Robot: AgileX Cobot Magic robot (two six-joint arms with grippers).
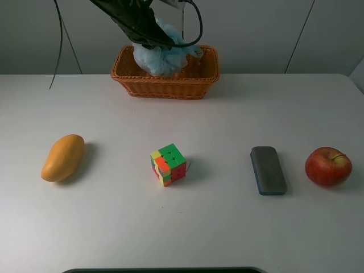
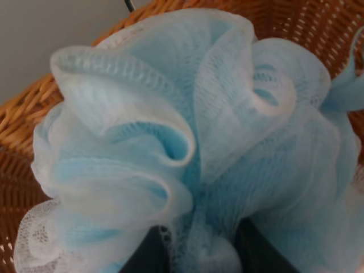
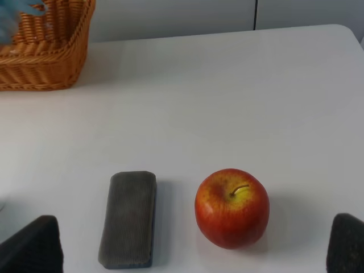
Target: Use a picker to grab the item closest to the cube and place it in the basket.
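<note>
Left gripper [image 2: 199, 253] is pinching the puff [image 1: 162, 54], which is sitting in the basket [image 1: 165, 85] at the table's [image 1: 239, 114] back: a pale-blue ruffled mesh ball, no long axis showing. Its wrist view is showing dark fingers [image 2: 142, 256] buried in netting, hidden from high up. The right gripper [image 3: 190, 239] is gaping wide, framing eraser [image 3: 128, 219] and apple [image 3: 232, 207].

Pretty much black all over. Left arm [image 1: 133, 20] in glossy dark casing, angular, with a fat black cable [image 1: 199, 25] looping off it and a thin cable [image 1: 58, 40] dangling out to the side. Small pale see-through bit [image 1: 177, 3] right at the top edge, hard to tell what. Up close on the left gripper [image 2: 199, 259], two plain dark fingers [image 2: 145, 256] with straight edges. Same deal on the right gripper [image 3: 187, 247]: chunky charcoal pads [image 3: 28, 244], rounded corners, matte, kinda fuzzy-looking.
</note>
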